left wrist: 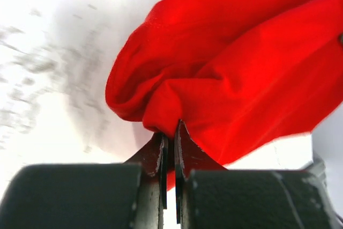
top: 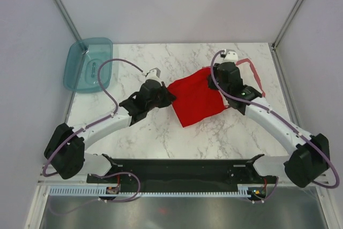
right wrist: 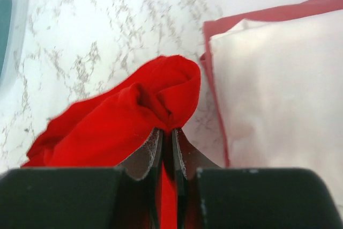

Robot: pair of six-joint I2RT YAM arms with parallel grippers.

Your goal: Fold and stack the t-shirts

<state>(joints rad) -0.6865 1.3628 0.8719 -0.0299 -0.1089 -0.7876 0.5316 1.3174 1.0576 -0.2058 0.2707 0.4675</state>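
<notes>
Red t-shirt (top: 195, 100) held between both grippers, over the middle of the marble table (top: 155, 132).
I see my left gripper (left wrist: 170, 132) clamped on its bunched left edge and my right gripper (right wrist: 166, 135) pinched on the opposite end, just beside the white t-shirt (right wrist: 278, 89) lying on the pinkish-red t-shirt (right wrist: 321, 1).

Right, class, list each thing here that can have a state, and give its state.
left hand: shut on the bright red t-shirt.
right hand: shut on the same t-shirt.
bright red t-shirt: folded, held between both hands.
white t-shirt: folded flat, on top of the pinkish-red t-shirt.
pinkish-red t-shirt: flat under it, only edges showing.
teal tub: untouched, far left corner.
</notes>
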